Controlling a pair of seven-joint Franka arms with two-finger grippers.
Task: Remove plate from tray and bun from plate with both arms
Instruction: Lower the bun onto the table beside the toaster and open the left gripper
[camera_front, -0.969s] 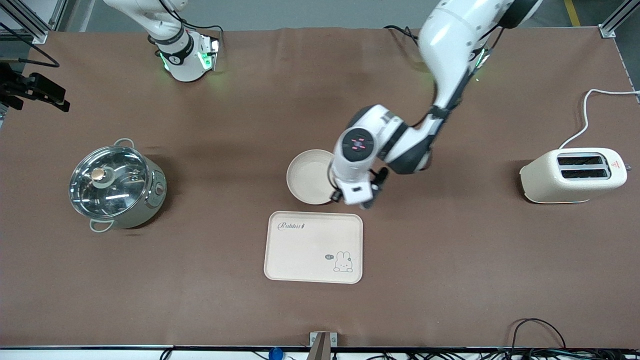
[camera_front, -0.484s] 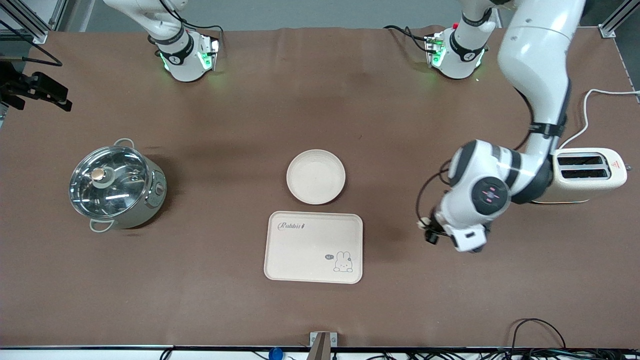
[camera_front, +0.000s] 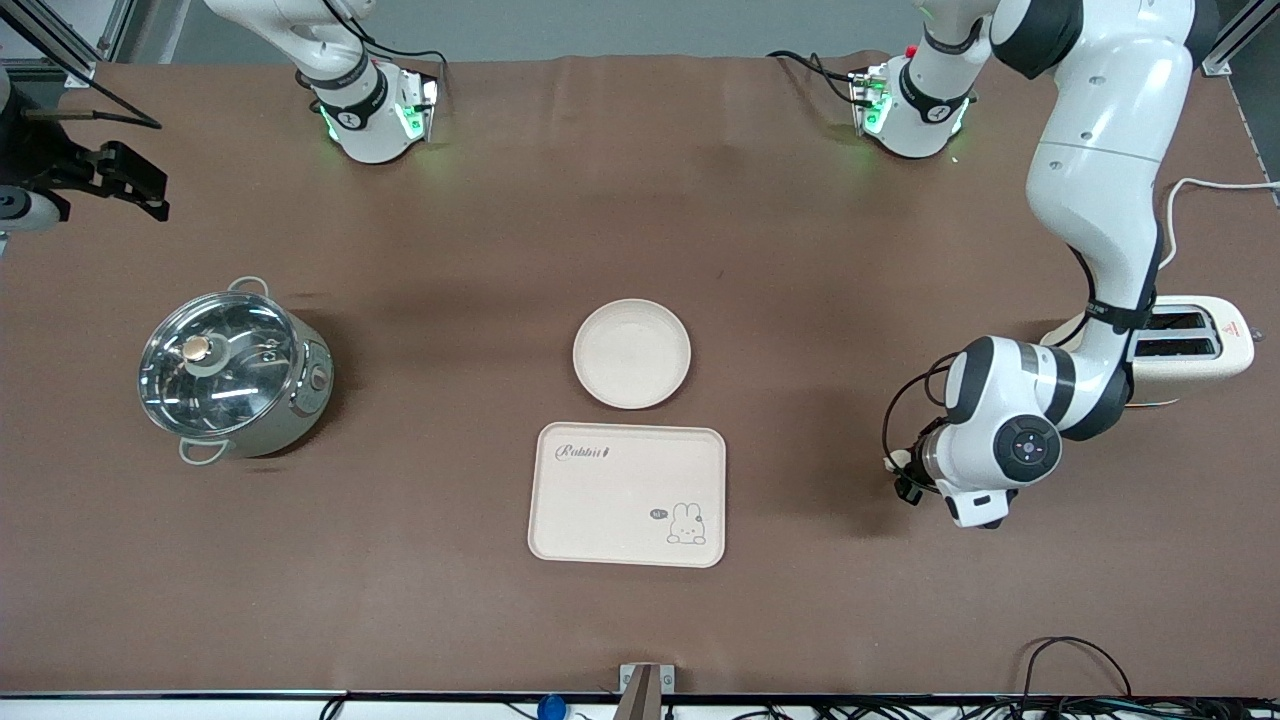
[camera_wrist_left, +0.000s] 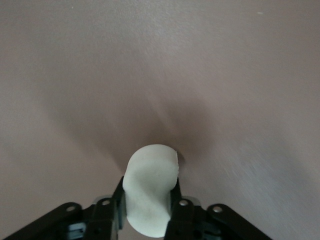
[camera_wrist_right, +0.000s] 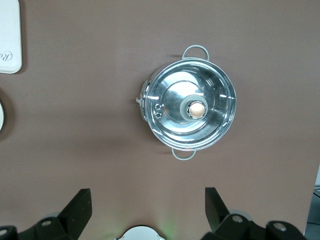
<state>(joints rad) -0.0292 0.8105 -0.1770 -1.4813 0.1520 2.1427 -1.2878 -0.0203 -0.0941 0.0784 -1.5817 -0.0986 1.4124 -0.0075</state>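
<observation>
Front camera as the clock face, 12 toward the robot bases.

- Plate (camera_front: 631, 353) is empty, flat on the table (camera_front: 450, 620), at 12 o'clock of the tray (camera_front: 626, 495). A thin strip of brown cloth separates their rims, so the plate counts as off the tray.
- Tray is empty, with its printed face up.
- Bun (camera_wrist_left: 150, 195) sits between the fingers of the left gripper (camera_front: 905, 478), low over bare cloth at the tray's 3 o'clock and well apart from it. The jaws are narrow and press it on both sides. Its shadow lies close under it, so this reads as a set-down spot picked clear of both dishes.
- Toaster (camera_front: 1190, 345) is at about 2 o'clock of that gripper, with the arm's elbow in front of it. That is the tight side for lifting away. Toward 6 and 9 o'clock there is open cloth.
- Right gripper (camera_wrist_right: 147, 212) waits high over the pot (camera_front: 232, 372), which stands at the plate's 9 o'clock. Its jaws are wide and empty.
- Judgement: both removals look nearly finished and only the release of the bun remains.
</observation>
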